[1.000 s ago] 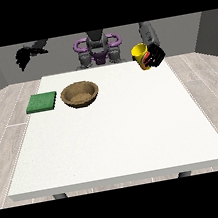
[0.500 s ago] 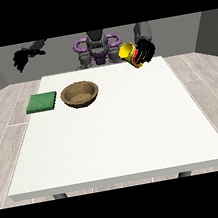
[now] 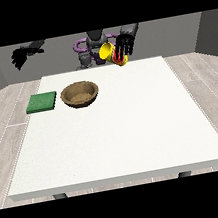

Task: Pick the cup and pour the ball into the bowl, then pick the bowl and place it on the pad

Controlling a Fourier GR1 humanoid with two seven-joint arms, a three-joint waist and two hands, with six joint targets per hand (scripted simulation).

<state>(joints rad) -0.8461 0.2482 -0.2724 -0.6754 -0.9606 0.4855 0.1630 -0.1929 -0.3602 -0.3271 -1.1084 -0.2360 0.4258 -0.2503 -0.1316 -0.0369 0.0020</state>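
Note:
A yellow cup (image 3: 108,52) with a red band is held in the air above the table's far edge, tilted with its mouth toward the view's left. The hand at the view's right (image 3: 124,47) has its fingers curled round it. No ball shows in this view. A brown wooden bowl (image 3: 80,93) sits upright on the white table (image 3: 115,130), left of centre, lower and to the left of the cup. A green pad (image 3: 42,102) lies flat just left of the bowl. The hand at the view's left (image 3: 22,56) hangs raised beyond the table's far left corner, holding nothing, its fingers relaxed.
The robot's torso (image 3: 92,48) stands behind the table's far edge. Grey wood flooring (image 3: 3,114) surrounds the table on both sides.
The cup and the hand holding it have moved toward the view's left, nearer the bowl, and the cup has tipped further over. The other hand has barely shifted.

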